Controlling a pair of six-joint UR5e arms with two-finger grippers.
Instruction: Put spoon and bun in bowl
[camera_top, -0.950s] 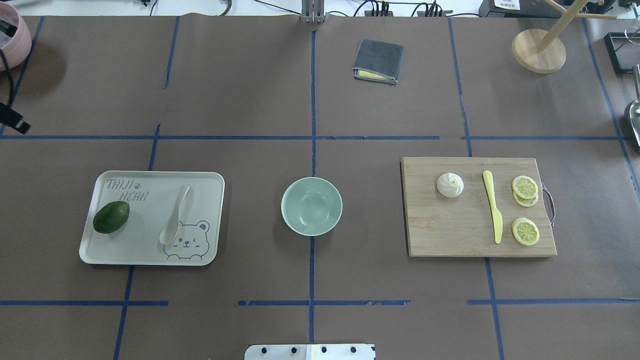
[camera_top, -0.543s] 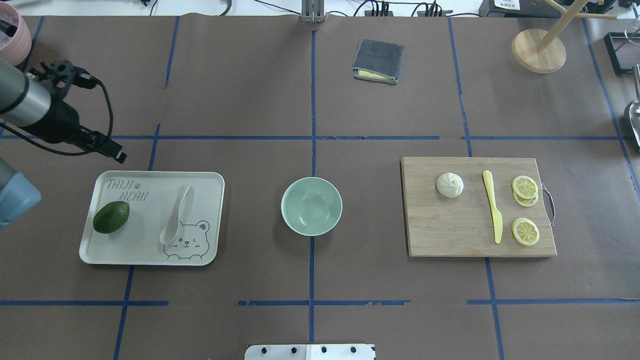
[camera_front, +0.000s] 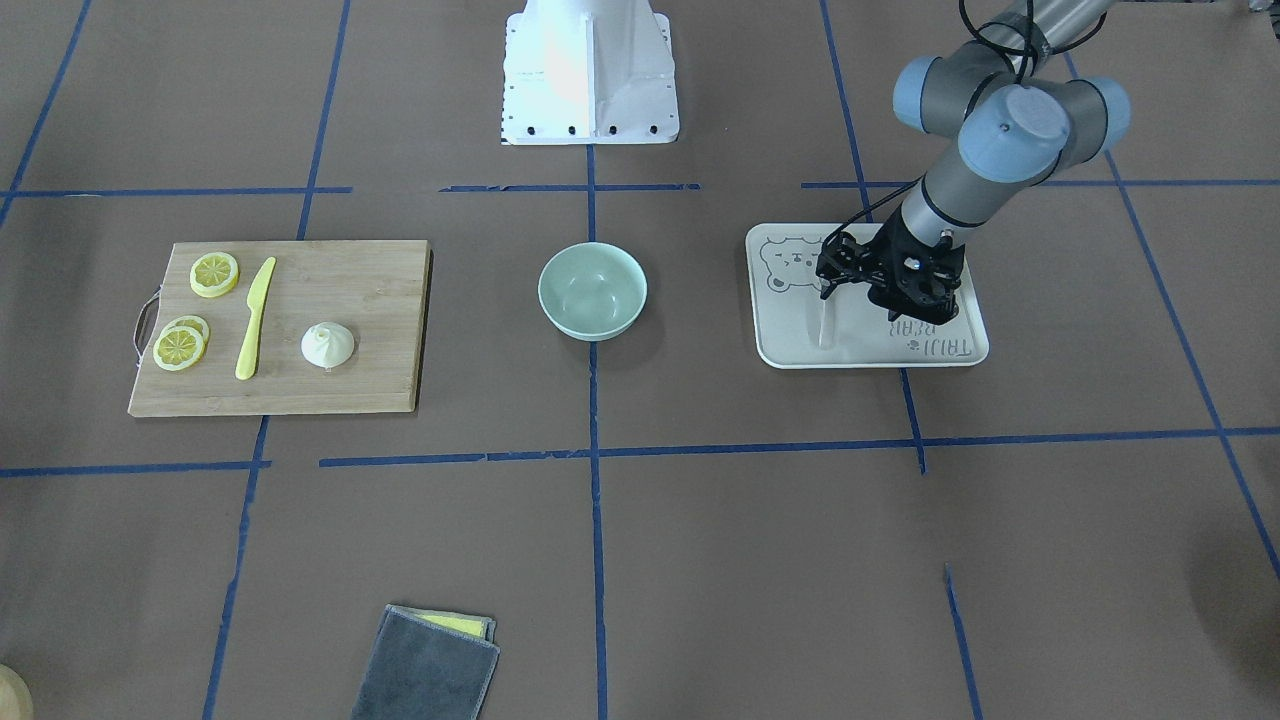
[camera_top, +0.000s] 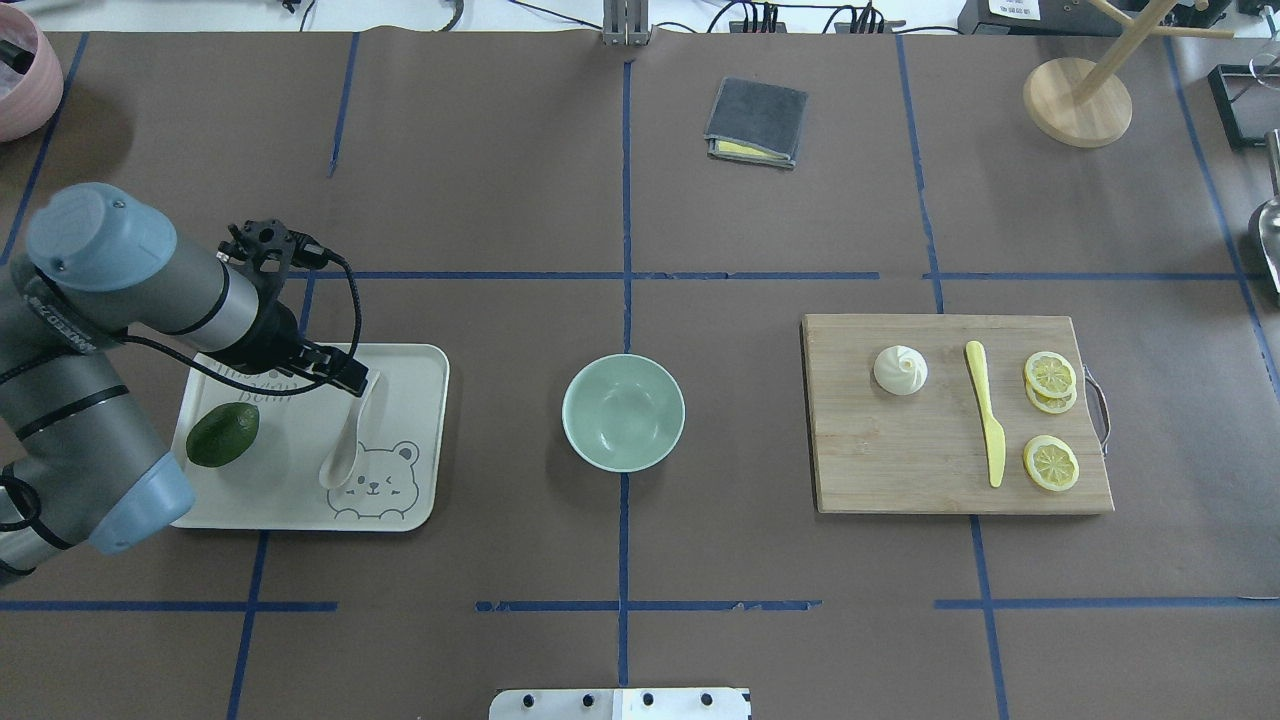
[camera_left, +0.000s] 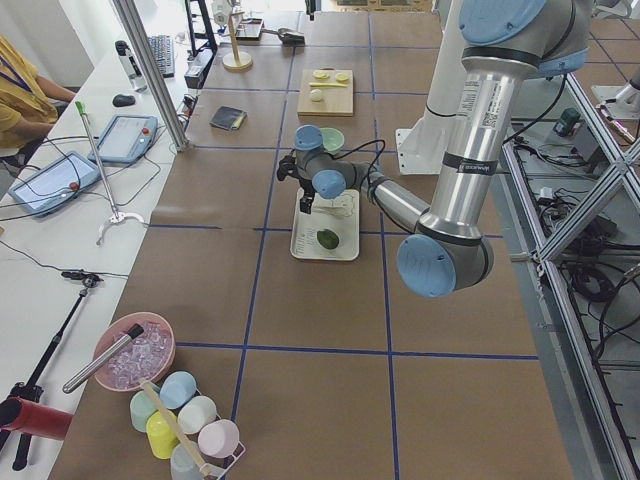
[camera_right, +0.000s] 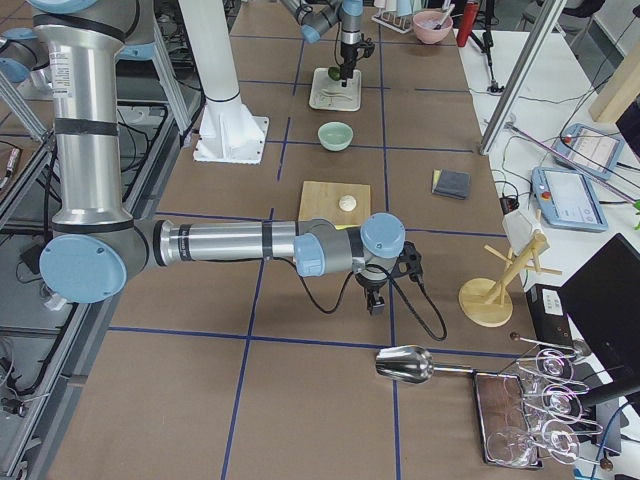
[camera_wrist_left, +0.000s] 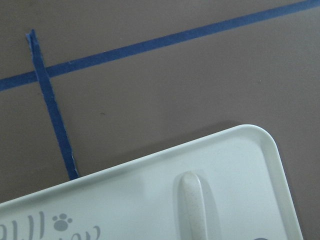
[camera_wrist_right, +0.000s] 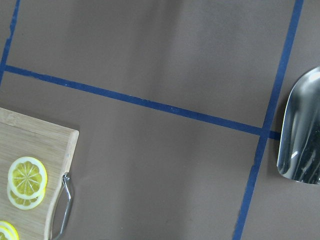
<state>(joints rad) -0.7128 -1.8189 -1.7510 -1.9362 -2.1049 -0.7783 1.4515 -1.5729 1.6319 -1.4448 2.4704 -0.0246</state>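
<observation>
left gripper (camera_top: 352, 381) over spoon (camera_top: 351, 430) handle on tray (camera_top: 290, 485), jaws' gap unclear, right gripper (camera_right: 374, 301) likewise unclear

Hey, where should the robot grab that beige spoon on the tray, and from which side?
Probably the handle of the spoon, straight from above, closing across its narrow width. It lies flat on the tray; the handle is slim, the scoop broad and rounded, and the avocado sits apart.
</observation>
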